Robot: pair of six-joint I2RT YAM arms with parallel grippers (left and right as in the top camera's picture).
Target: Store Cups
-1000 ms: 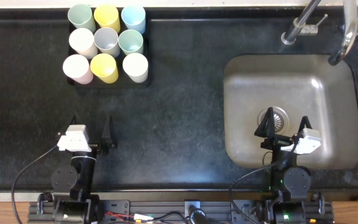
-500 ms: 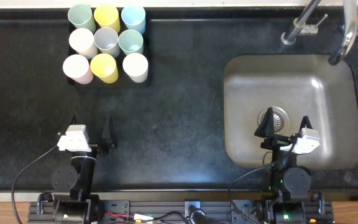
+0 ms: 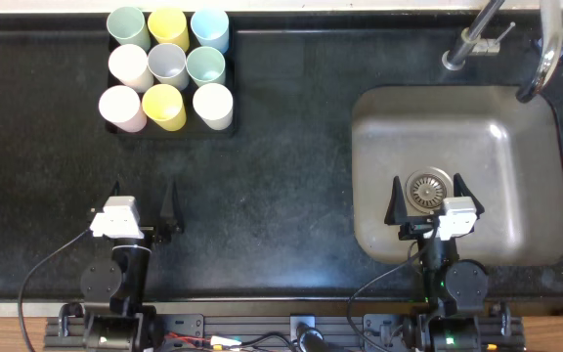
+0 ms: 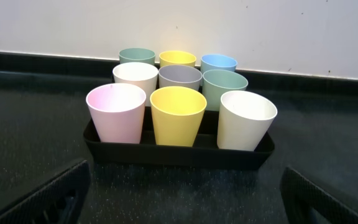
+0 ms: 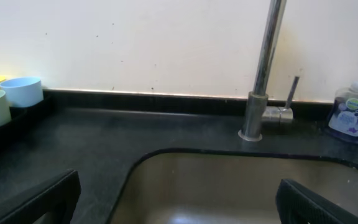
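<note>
Bottle (image 5: 352, 115) with unreadable green label near faucet (image 5: 253, 115), well apart from cups (image 5: 21, 91)

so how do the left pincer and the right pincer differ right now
The left pincer hangs over the black counter; the right pincer hangs over the sink. The left pincer faces the tray of cups; the right pincer faces the faucet. Both are open and hold nothing.
</note>
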